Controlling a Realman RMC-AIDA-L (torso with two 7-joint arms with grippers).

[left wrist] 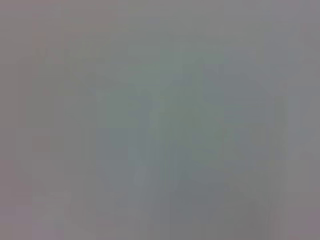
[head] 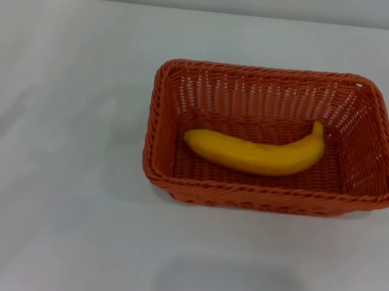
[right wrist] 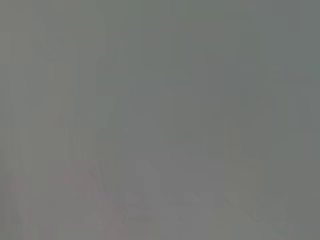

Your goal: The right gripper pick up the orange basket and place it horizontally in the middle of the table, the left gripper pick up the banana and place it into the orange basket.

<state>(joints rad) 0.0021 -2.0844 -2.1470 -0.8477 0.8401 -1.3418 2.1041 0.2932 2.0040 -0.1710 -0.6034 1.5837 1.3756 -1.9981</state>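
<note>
In the head view the orange basket stands upright on the white table, its long side running left to right, a little right of the middle. The banana lies flat on the basket's floor, its stem end pointing up toward the right wall. Neither the left gripper nor the right gripper shows in the head view. Both wrist views show only a blank grey surface with nothing to make out.
Bare white tabletop surrounds the basket on the left and in front. The table's far edge meets a pale wall at the back. Faint shadows fall on the table at the left and near the front.
</note>
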